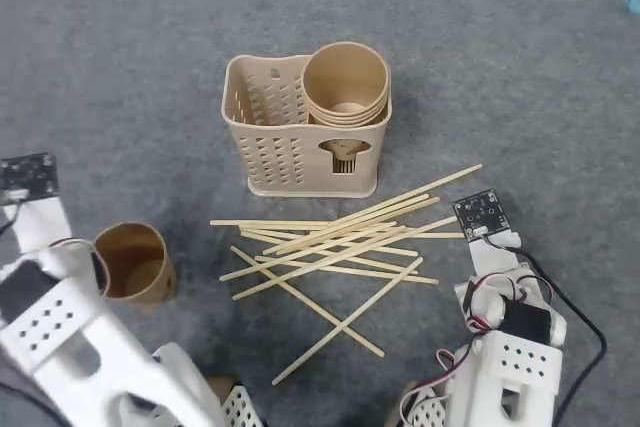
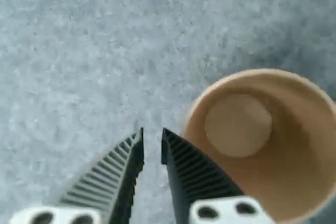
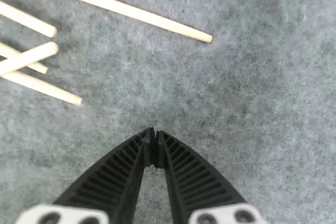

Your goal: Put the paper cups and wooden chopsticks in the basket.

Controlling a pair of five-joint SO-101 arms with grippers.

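One paper cup (image 1: 135,264) stands alone on the grey surface (image 1: 520,77), on the near left. It stands up straight with its mouth open to the top. The basket (image 1: 290,152) stands in the middle on the far side. A stack of cups (image 1: 345,82) sits in the basket's right part. The wooden chopsticks (image 1: 330,247) lie in a loose pile on the surface, just in front of the basket.

The left gripper (image 2: 151,136) hangs right beside the lone cup. Its fingers (image 2: 118,174) are only a crack apart and hold nothing. The cup's rim is just next to one finger, not between the two. The right gripper (image 3: 154,132) points down at bare surface near the chopstick ends. Its fingers (image 3: 184,171) are pressed together and hold nothing too.

The job now looks like picking up the lone cup with the left gripper. To do it well, the fingers should first spread much wider. Then one finger should go inside the cup and the other outside, so the thin wall sits between them. The squeeze should be gentle, because a paper cup bends and can pop out. A bump from the side could tip it over, so coming straight down is safer. After that, the cup can be lifted high enough to clear the basket's wall and set onto the stack.
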